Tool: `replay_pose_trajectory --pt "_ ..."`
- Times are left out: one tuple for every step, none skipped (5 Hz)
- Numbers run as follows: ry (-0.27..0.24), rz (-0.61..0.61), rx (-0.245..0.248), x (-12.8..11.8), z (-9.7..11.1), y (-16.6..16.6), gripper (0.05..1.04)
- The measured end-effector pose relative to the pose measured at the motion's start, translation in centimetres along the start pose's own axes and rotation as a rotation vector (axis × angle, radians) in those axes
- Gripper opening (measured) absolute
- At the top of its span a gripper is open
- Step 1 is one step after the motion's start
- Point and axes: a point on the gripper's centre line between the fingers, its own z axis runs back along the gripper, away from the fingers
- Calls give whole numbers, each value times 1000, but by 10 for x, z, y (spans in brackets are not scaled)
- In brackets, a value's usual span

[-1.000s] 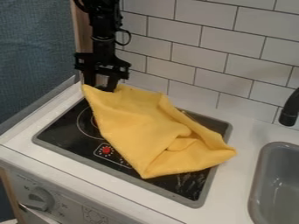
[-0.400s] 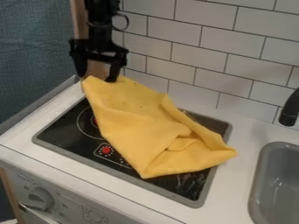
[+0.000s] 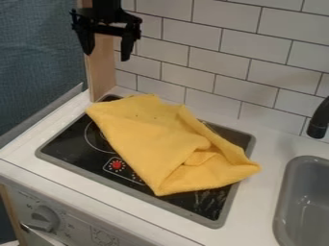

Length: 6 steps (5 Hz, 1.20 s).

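Camera view: above the rear left corner of the cooktop [image 3: 64, 149], the gripper [image 3: 107, 56] has risen clear, its two fingers spread apart with nothing between them, and the yellow cloth's [image 3: 151, 149] corner beneath it has sunk down toward the cooktop. Loosely folded, the cloth lies across the middle of the cooktop and reaches past its right edge, so it seems let go and this bit of cloth handling looks finished.

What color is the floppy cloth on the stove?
The cloth is yellow all over, and it shows best in the camera view.
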Motion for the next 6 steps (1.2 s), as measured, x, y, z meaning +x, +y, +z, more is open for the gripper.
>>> replay_pose_trajectory --pt "-31 -14 -7 -4 14 -2 999" --pt "-37 -13 -7 -4 16 -2 999" --pt "-37 -13 -7 -4 16 -2 999" --pt "-35 -14 -7 -4 16 -2 999" --pt "-35 -14 -7 -4 16 -2 999" --pt "-37 -13 -7 -3 16 -2 999"
